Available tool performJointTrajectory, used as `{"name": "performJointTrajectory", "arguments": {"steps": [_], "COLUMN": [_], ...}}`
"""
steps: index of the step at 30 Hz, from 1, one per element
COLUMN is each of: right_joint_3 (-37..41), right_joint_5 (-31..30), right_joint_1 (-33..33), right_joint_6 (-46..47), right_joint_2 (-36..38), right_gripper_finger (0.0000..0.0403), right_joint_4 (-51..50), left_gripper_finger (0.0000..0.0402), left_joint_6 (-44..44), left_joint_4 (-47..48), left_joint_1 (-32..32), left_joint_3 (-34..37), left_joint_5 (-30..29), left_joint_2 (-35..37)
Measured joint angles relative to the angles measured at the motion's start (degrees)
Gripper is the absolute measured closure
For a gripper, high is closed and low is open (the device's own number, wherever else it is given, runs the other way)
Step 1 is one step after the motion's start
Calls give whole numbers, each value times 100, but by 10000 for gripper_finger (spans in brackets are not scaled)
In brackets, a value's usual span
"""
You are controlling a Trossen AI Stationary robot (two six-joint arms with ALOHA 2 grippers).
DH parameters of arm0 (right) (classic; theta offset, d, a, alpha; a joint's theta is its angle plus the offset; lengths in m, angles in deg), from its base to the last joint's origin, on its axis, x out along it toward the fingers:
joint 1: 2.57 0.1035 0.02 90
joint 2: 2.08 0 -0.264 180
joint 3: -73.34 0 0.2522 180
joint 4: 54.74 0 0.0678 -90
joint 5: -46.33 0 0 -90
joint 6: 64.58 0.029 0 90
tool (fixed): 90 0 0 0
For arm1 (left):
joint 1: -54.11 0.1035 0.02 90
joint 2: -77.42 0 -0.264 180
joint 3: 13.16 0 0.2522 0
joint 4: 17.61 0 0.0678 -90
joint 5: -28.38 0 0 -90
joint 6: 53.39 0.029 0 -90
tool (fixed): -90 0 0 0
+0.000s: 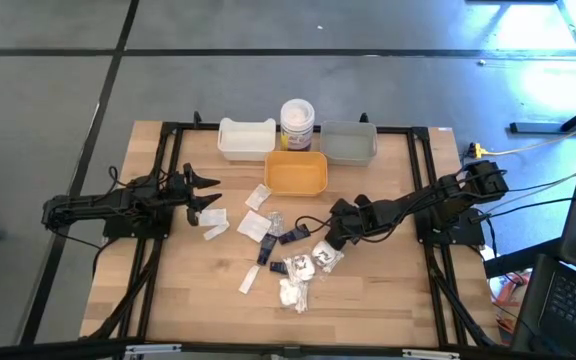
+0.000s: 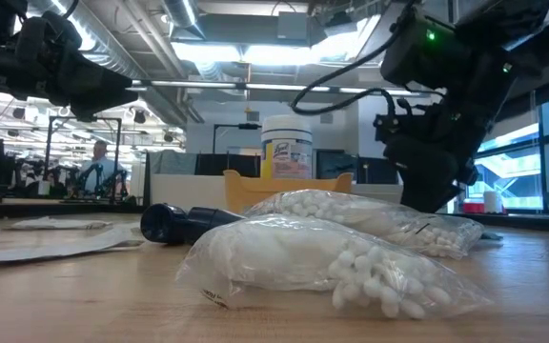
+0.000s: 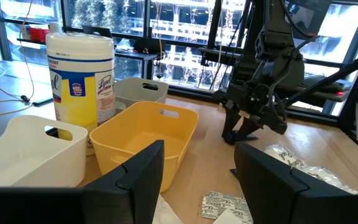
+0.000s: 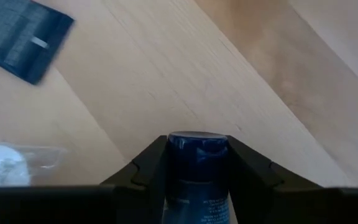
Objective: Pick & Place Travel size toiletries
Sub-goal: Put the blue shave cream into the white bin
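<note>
Right gripper (image 4: pixel 196 171) is down among the toiletries near the table's (image 1: pixel 388 290) middle, its two dark fingers closed partway on a small dark tube (image 4: pixel 197 167) with a rounded, glossy cap, evidently gripped across its width so it can be lifted clear. Remaining items lie scattered on the pale wood-grain surface: crinkled clear bags of white cotton swabs (image 2: pixel 370 272), flat white sachets (image 1: pixel 254 226), and another dark tube (image 2: pixel 184 223). Left gripper (image 1: pixel 204 193) waits near the left edge, fingers well apart, holding nothing. Smooth plastic trays, white (image 1: pixel 246 139), yellow (image 1: pixel 296 173) and grey (image 1: pixel 349 143), stand along the far edge as likely destinations.
</note>
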Motion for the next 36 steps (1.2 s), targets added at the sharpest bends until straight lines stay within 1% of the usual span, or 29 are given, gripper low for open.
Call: {"name": "performJointTrajectory", "arguments": {"steps": [6,8,12,15,20,22,26,28,32,36], "right_joint_3": [-424,-605,-1029,-1348,-1849,-2009,-2417,-2555,-2626,-2624], "right_joint_5": [2,2,-1,-4,-19,-112,-439,-494,-378,-337], "right_joint_1": [0,0,1,2,-1,-46,-258,-407,-585,-654], "right_joint_6": [-442,-674,-1131,-1500,-2164,-2362,-2524,-2538,-2664,-2780], "right_joint_2": [60,106,192,240,245,245,245,245,245,241], "right_gripper_finger": [247,250,271,271,244,243,269,273,272,259], "right_joint_4": [-6,-48,-84,-60,-80,-262,-1174,-1478,-1546,-1560], "left_gripper_finger": [208,208,208,208,208,208,208,208,208,208], "left_joint_6": [-126,-308,-518,-660,-713,-710,-708,-706,-743,-743], "left_joint_4": [-11,-62,-214,-324,-451,-442,-437,-435,-435,-433], "left_joint_1": [-1,-1,-1,-1,1,-1,-1,-1,-1,1], "left_joint_3": [0,0,0,0,0,0,0,0,0,0], "left_joint_5": [0,0,0,0,115,140,151,151,153,153], "left_joint_2": [-2,-2,0,-9,-64,-69,-76,-76,-76,-76]}}
